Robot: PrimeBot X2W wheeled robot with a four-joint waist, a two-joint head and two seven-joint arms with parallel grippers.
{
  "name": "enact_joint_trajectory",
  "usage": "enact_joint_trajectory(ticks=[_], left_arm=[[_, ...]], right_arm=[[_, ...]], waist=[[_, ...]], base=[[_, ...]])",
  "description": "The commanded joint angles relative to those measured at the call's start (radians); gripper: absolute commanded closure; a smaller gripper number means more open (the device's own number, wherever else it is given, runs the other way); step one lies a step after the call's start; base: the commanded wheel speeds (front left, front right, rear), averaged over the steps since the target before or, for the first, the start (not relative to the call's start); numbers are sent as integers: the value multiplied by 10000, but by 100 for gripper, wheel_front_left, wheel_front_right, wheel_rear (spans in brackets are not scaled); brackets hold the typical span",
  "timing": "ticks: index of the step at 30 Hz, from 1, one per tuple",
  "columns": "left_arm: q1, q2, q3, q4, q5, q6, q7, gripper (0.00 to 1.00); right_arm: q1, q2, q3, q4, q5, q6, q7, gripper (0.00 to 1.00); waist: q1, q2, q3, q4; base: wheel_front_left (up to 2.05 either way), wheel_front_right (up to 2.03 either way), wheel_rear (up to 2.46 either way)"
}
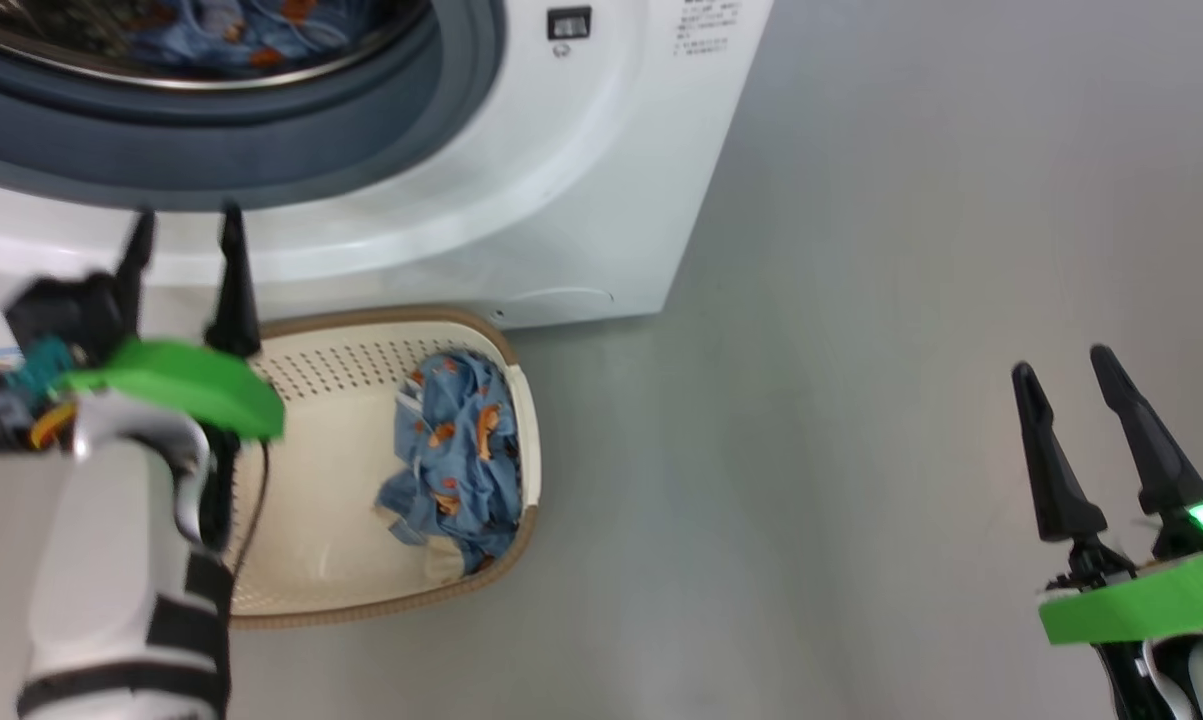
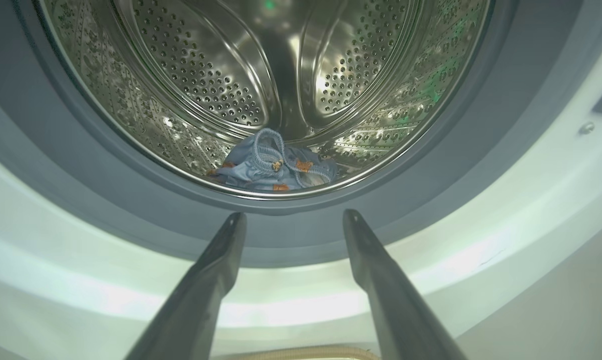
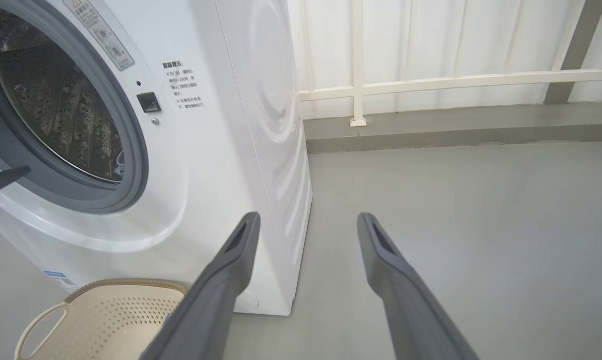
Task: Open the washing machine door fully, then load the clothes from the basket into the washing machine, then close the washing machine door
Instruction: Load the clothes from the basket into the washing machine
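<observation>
The white washing machine [image 1: 561, 180] stands with its round opening uncovered; the washing machine door is out of view. One piece of the blue printed clothes [image 2: 275, 167] lies at the bottom of the steel drum. More of the clothes [image 1: 456, 450] lie crumpled at the right end of the cream basket [image 1: 381, 318], which sits on the floor against the washer's front. My left gripper [image 1: 185, 215] is open and empty, just below the grey gasket [image 2: 290, 230] and above the basket's left end. My right gripper [image 1: 1061, 362] hangs open and empty over bare floor, far right of the basket.
Grey floor [image 1: 861, 400] stretches to the right of the washer. A white railing [image 3: 456, 80] and a low kerb run along the back wall. The door latch socket [image 1: 568, 22] sits right of the opening. The basket [image 3: 105, 310] has a loop handle at its left end.
</observation>
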Motion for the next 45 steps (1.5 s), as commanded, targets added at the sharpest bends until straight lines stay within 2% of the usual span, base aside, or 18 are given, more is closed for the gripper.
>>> enact_joint_trajectory(ticks=[1, 18, 22, 31, 45], left_arm=[[269, 300, 268, -323, 149, -27, -36, 0], [4659, 82, 493, -2659, 322, -286, -36, 0], [5359, 79, 367, -3133, 587, -301, -36, 0], [6680, 50, 311, -4287, 438, -234, -36, 0], [7080, 34, -48, -4821, 34, 109, -36, 0]], right_arm=[[279, -208, 71, -177, -38, 62, -48, 0], [2333, -509, -324, 56, -20, 62, -48, 0], [2715, -550, -487, 30, -8, 62, -48, 0], [3253, -531, -715, -55, -16, 62, -48, 0], [3092, -543, -765, -63, -57, 62, -48, 0]], waist=[[1, 0, -447, 305], [1, 0, -2728, 847], [1, 0, -2950, 976], [1, 0, -3198, 1088], [1, 0, -3000, 1086]], base=[[0, 0, 0], [0, 0, 0], [0, 0, 0], [0, 0, 0], [0, 0, 0]])
